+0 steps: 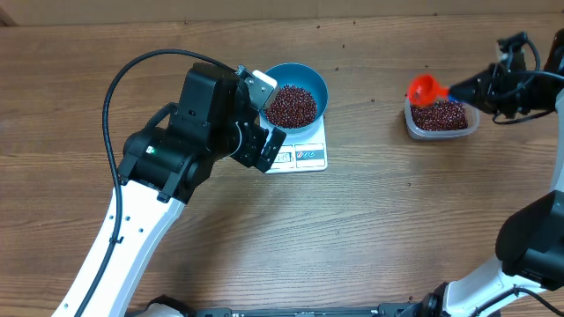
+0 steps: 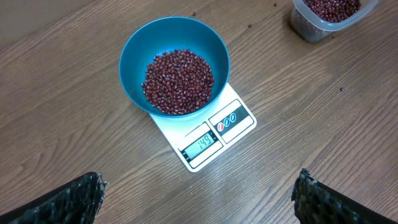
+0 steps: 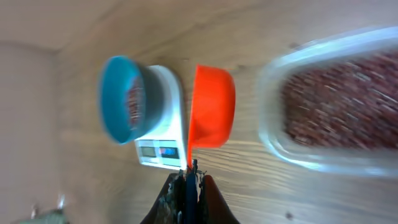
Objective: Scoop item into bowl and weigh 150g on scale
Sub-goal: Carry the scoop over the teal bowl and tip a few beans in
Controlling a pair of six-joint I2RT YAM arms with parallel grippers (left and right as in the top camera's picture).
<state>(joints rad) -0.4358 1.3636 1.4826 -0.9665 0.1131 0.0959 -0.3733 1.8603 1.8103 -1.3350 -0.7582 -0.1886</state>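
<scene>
The blue bowl (image 1: 310, 77) (image 2: 134, 56) stands on the white scale (image 1: 307, 157) (image 2: 236, 106) and holds a heap of dark red-brown beans (image 1: 291, 106) (image 2: 178, 81). The scale's display (image 2: 201, 145) reads 149. My left gripper (image 1: 267, 119) (image 2: 199, 185) hovers just left of the bowl, open wide, with nothing between its fingers. My right gripper (image 1: 471, 91) (image 3: 189, 171) is shut on the blue handle of the red scoop (image 1: 426, 88) (image 3: 211, 106). The scoop hangs tilted over the left end of the clear container (image 1: 471, 126) (image 3: 280, 143). The right wrist view is blurred.
More beans (image 1: 439, 114) (image 3: 339, 109) lie in the clear plastic container, which also shows in the left wrist view's top right corner (image 2: 305, 25). A black cable (image 1: 132, 70) loops from the left arm. Bare wooden table (image 1: 370, 220) lies between the scale and the container.
</scene>
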